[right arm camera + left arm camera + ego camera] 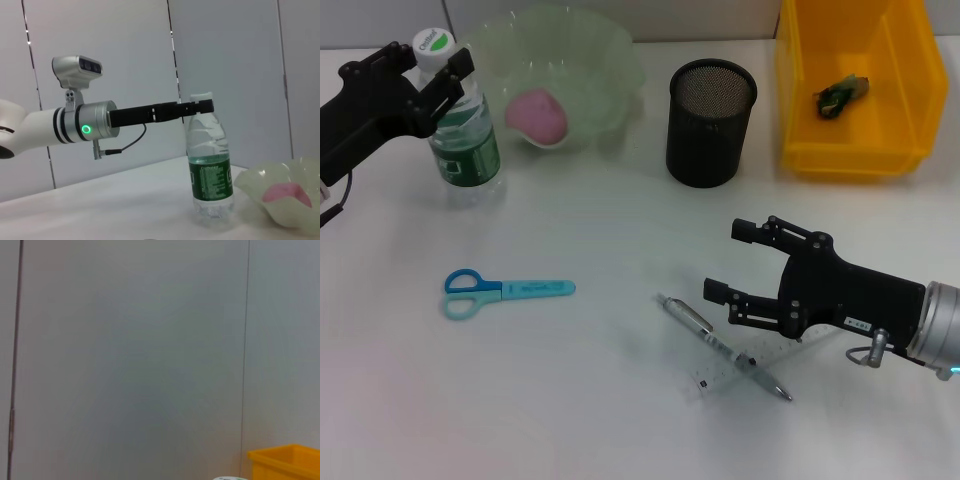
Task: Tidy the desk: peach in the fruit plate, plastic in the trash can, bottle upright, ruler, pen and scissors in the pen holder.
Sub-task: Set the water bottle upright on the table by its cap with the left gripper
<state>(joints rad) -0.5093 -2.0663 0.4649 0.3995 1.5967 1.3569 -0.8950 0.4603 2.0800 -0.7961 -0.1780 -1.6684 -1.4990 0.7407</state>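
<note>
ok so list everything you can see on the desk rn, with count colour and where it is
bottle: 1, clear with green label, upright, far left
fruit plate: 1, pale green, far side, beside the bottle
peach: 1, pink, in the fruit plate
pen holder: 1, black mesh, far centre
trash can: 1, yellow, far right
plastic: 1, green scrap, in the trash can
scissors: 1, blue, near left
pen: 1, silver, near centre
ruler: 1, clear, under the pen
left gripper: at the bottle's neck
right gripper: open, beside the pen
</note>
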